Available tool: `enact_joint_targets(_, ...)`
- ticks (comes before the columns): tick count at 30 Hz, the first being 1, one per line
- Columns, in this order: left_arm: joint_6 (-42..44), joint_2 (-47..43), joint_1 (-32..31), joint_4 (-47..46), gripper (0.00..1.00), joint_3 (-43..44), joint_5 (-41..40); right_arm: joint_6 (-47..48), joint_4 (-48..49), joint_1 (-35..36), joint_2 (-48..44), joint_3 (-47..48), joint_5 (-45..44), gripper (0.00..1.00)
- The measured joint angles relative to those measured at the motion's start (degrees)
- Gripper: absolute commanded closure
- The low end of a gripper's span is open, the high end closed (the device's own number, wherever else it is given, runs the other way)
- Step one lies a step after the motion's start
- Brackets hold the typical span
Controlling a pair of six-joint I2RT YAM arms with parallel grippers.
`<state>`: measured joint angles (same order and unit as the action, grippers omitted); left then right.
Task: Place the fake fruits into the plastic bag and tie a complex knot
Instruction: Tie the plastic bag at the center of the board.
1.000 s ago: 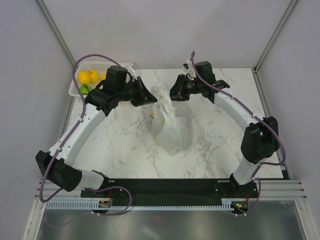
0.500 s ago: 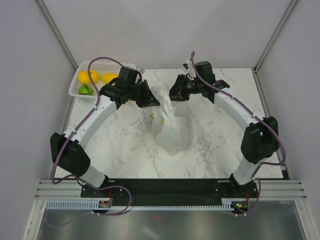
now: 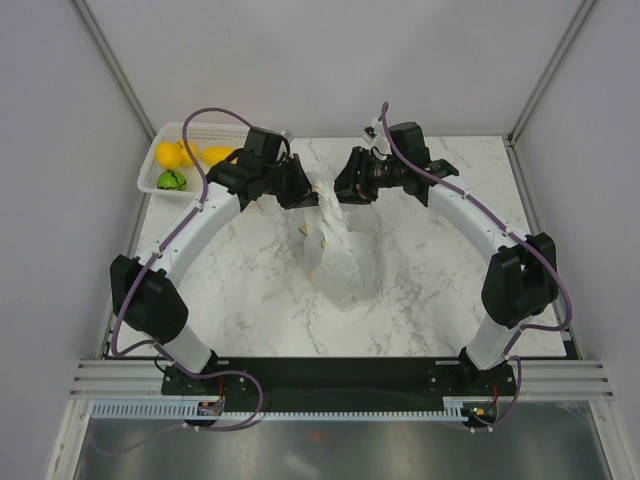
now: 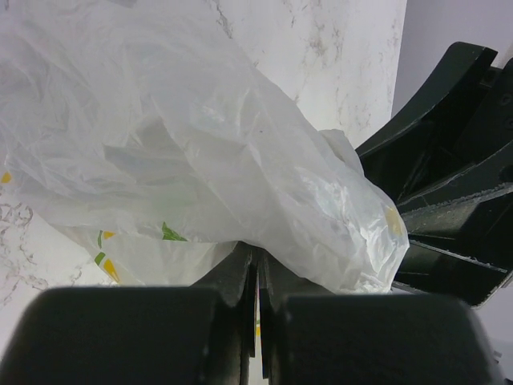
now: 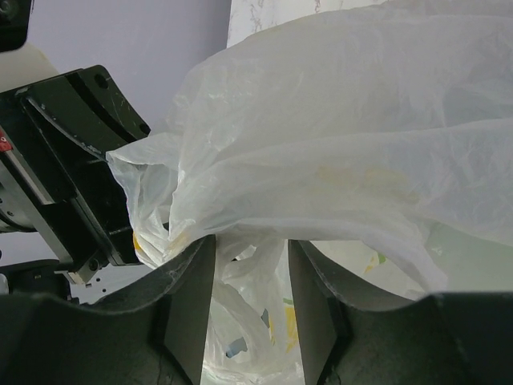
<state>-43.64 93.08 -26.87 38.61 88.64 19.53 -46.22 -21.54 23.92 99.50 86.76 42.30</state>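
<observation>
The plastic bag [image 3: 340, 262] sits mid-table on the marble-look top [image 3: 240, 280], a thin, crinkly, translucent white sack with little yellow and green prints, bulging at the bottom and narrowing to a twisted neck pulled up between the two arms. The left gripper [image 3: 306, 192] has its black fingers pressed together, and from its wrist view the film seems to run right out of the tips [image 4: 255, 261], so it looks pinched on the bag. The right gripper [image 3: 345, 188] is spread, with loose folds of film hanging in the gap [image 5: 250, 265]. Glossy fake fruits [image 3: 168, 155] are in the rigid white perforated basket [image 3: 147, 172] at the far left corner. Compared with a second ago, the left arm swung in off the basket, uncovering more fruit, and the right fingers stand wider
</observation>
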Motion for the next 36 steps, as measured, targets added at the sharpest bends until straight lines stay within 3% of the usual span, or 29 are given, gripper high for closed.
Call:
enact_joint_targets(12,-0.3,1.1,-1.3,-2.6,0.98,0.3,0.0,-0.5,0.0,0.3,0.6,0.1,0.1,0.47)
enact_joint_targets(15,-0.6,1.2,-1.5,-3.0,0.98,0.3,0.0,-0.7,0.1,0.3,0.7,0.2,0.2,0.62)
enact_joint_targets(22,-1.9,1.2,-1.5,-5.0,0.98,-0.3,0.0,-1.0,0.1,-0.1,0.7,0.5,-0.4,0.72)
enact_joint_targets(23,-2.0,1.2,-1.5,-5.4,0.98,-0.5,0.0,-1.0,0.1,-0.2,0.7,0.5,-0.5,0.79)
enact_joint_targets(24,-2.0,1.2,-1.5,-5.8,0.98,-0.7,-0.1,-0.9,0.1,-0.2,0.7,0.5,-0.8,0.94)
enact_joint_targets(25,-2.1,1.2,-1.5,-6.1,0.98,-0.9,-0.2,-0.8,0.0,-0.3,0.7,0.5,-1.0,0.99)
enact_joint_targets(36,-2.4,1.2,-1.7,-6.8,0.98,-1.7,-0.4,-1.0,0.3,-0.5,0.7,0.6,-1.8,1.00)
